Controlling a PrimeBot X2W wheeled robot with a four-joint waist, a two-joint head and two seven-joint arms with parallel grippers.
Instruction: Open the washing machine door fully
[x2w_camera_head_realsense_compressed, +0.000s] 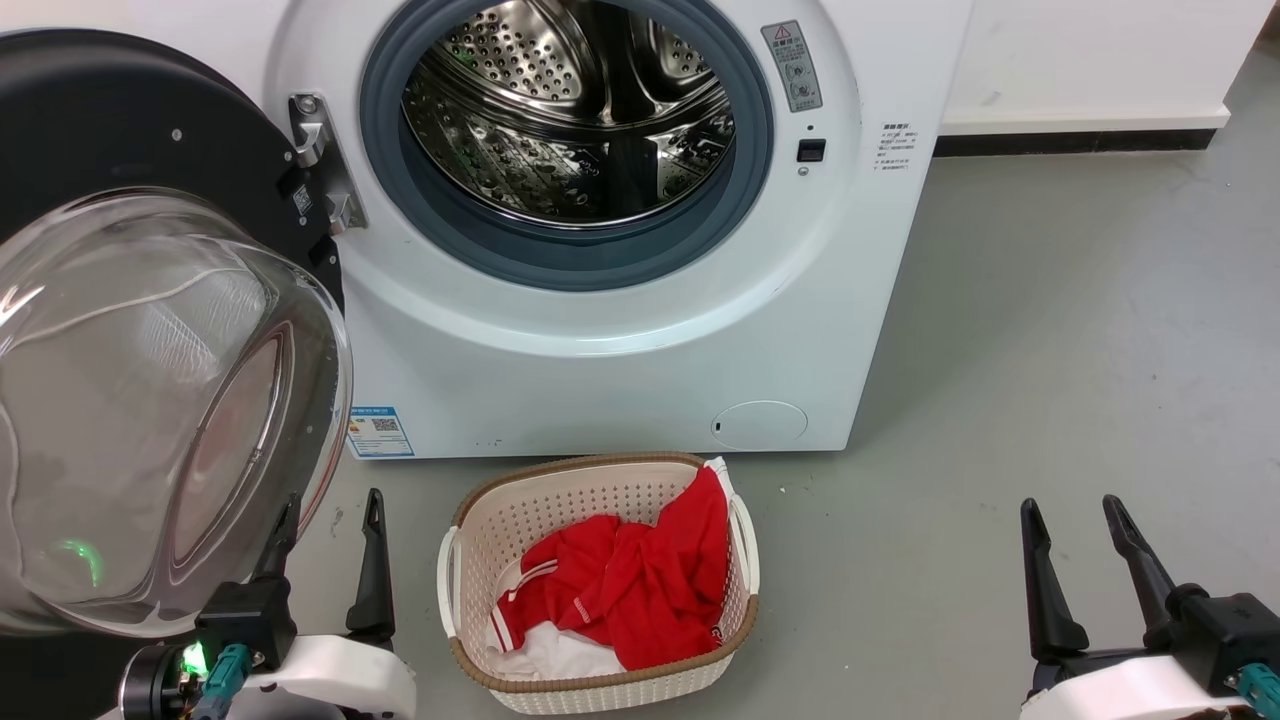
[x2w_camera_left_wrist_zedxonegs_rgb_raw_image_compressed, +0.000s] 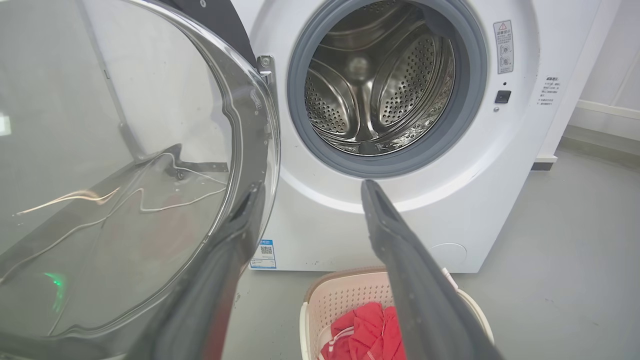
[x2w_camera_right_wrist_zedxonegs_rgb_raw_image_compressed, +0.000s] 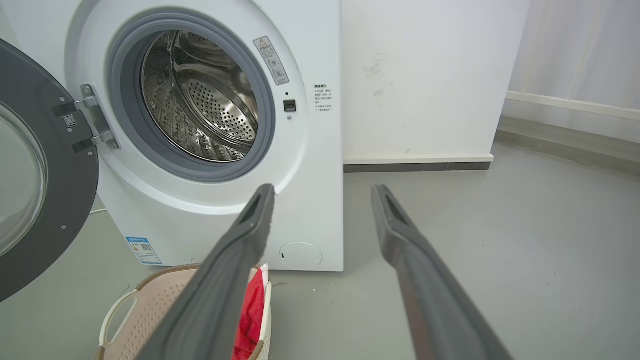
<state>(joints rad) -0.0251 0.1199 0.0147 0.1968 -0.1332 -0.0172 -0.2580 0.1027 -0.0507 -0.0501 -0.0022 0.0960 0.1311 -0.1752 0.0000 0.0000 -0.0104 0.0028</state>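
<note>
Down at the lower left of the head view, I am holding my left gripper (x2w_camera_head_realsense_compressed: 332, 505) low over the floor (x2w_camera_head_realsense_compressed: 1050, 350). Its two dark fingers are spread apart and pointing up toward the machine (x2w_camera_head_realsense_compressed: 620, 350), with nothing between them. The washing machine door (x2w_camera_head_realsense_compressed: 150, 400) is hanging swung out on its hinge (x2w_camera_head_realsense_compressed: 322, 165), just ahead of that gripper and to its left, its glass bowl bulging toward me. My outer finger is overlapping the bowl's lower edge, and I cannot tell whether it is touching. To the right of this gripper a basket (x2w_camera_head_realsense_compressed: 600, 463) is sitting on the floor with a red garment (x2w_camera_head_realsense_compressed: 640, 585) in it. My right gripper (x2w_camera_head_realsense_compressed: 1072, 510) is hovering at the lower right, well apart from the door, fingers spread and empty.

In the left wrist view, my left gripper (x2w_camera_left_wrist_zedxonegs_rgb_raw_image_compressed: 314, 186) is aiming at the white front below the open drum (x2w_camera_left_wrist_zedxonegs_rgb_raw_image_compressed: 375, 90). The door (x2w_camera_left_wrist_zedxonegs_rgb_raw_image_compressed: 125, 150) is lying along the left finger, its clear rim right at that fingertip. The basket (x2w_camera_left_wrist_zedxonegs_rgb_raw_image_compressed: 325, 295) is showing under the right finger.

In the right wrist view, my right gripper (x2w_camera_right_wrist_zedxonegs_rgb_raw_image_compressed: 324, 189) is pointing at the machine's lower right corner, fingers parted over bare floor. The door (x2w_camera_right_wrist_zedxonegs_rgb_raw_image_compressed: 70, 200) is standing well off to the left of the hand, its dark inner face turned this way.
</note>
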